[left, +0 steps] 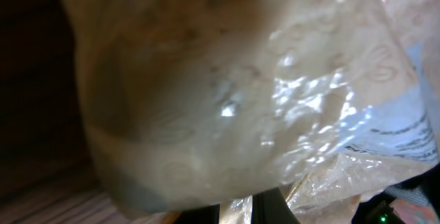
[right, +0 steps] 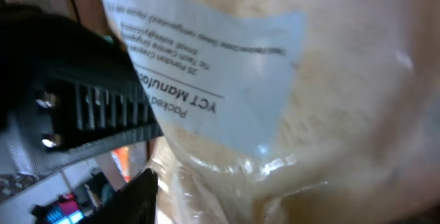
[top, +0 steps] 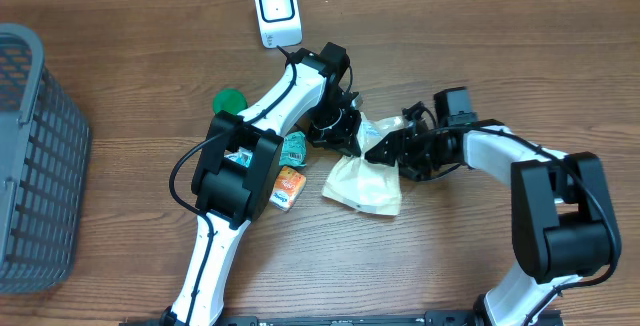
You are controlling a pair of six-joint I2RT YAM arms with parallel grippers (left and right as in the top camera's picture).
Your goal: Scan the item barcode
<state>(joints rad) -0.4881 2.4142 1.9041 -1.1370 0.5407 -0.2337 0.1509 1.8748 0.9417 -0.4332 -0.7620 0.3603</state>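
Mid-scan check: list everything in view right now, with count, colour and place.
scanner: one, white, top centre
basket: one, grey, left edge
bag: one, clear with beige contents and white label, centre
round item: one, green, left of the left arm
teal packet: one, beside the left arm
orange packet: one, below the teal one
table: one, brown wood
left tool: one, black, shut on the bag's top
right tool: one, black, at the bag's top

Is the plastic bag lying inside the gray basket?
No, the plastic bag is on the table, well apart from the gray basket.
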